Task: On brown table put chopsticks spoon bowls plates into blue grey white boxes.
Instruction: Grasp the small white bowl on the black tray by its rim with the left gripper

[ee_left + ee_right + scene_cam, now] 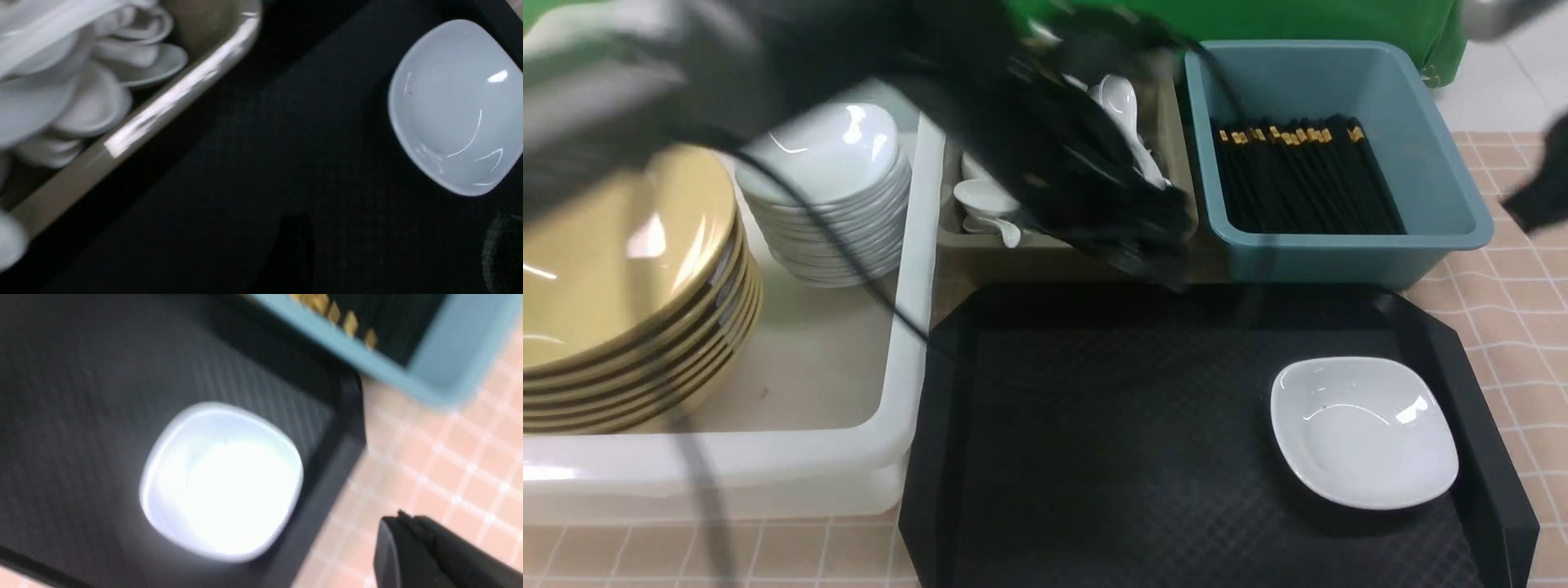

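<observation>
1. At nine o'clock, the large translucent white plastic box (768,469) holds a leaning stack of glossy mustard-yellow round bowls (613,269). Behind them is a stack of small white rounded-square plates (833,188), like nested with like to save room.
2. At twelve o'clock, the olive-grey plastic box (1005,263) holds glossy white soup spoons (984,200). The blurred left gripper (1152,245) hangs over its near right corner, jaws spread wide and empty.
3. At six o'clock, the flat black textured tray (1094,425) carries one more such plate (1364,429) toward its four o'clock corner; I judge it is bound for the white box.
4. At one o'clock, the teal-blue plastic box (1339,253) holds black gold-banded chopsticks (1307,180) lying parallel.
5. At three o'clock, over the pinkish grid-cloth table (1503,310), the right gripper (408,539) is closed tight, holding nothing.
</observation>
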Motion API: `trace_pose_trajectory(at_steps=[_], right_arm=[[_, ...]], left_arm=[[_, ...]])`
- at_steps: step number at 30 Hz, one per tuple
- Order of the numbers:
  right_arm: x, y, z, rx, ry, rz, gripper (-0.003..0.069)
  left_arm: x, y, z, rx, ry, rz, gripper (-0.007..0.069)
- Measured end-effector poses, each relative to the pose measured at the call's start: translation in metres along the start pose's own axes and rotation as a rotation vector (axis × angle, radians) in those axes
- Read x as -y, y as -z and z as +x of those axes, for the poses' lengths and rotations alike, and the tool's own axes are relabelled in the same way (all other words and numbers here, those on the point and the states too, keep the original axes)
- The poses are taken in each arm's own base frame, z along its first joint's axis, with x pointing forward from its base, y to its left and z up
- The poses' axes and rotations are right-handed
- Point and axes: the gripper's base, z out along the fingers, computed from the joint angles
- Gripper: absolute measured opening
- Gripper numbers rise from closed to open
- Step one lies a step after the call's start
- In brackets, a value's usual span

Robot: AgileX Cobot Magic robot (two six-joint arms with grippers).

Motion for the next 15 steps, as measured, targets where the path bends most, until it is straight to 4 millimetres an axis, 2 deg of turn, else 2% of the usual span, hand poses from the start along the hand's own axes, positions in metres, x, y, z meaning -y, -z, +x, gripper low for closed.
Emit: trace_pose_trajectory(at_steps=[1,2,3,4,5,8,13,15], right_arm=[[-0.002,0.002,0.014,-0.008,-0.010,0.000,0.0048],[-0.002,0.004,0.016,-0.003,-0.011,0.001,0.0048],[-0.005,0.005,0.030,-0.013,-0.026,-0.004,0.0048],[-0.005,0.007,0.033,-0.006,-0.028,-0.003,0.0048],[-0.007,0.009,0.044,-0.004,-0.033,-0.003,0.0048],[-0.010,0.016,0.062,0.038,-0.041,-0.004,0.0048],[-0.012,0.030,0.082,0.114,-0.050,0.003,0.0048],[-0.012,0.034,0.085,0.137,-0.052,0.007,0.0048]], left_arm=[[0.011,-0.026,-0.007,-0.010,-0.026,0.020,0.0526],[0.012,-0.030,-0.006,-0.019,-0.027,0.024,0.0526],[0.023,-0.058,-0.010,-0.035,-0.052,0.039,0.0526],[0.024,-0.060,-0.011,-0.032,-0.056,0.041,0.0526],[0.032,-0.084,-0.012,-0.051,-0.073,0.052,0.0526],[0.042,-0.122,-0.012,-0.080,-0.101,0.064,0.0526],[0.040,-0.160,-0.013,-0.102,-0.109,0.036,0.0526],[0.038,-0.167,-0.013,-0.108,-0.084,0.029,0.0526]])
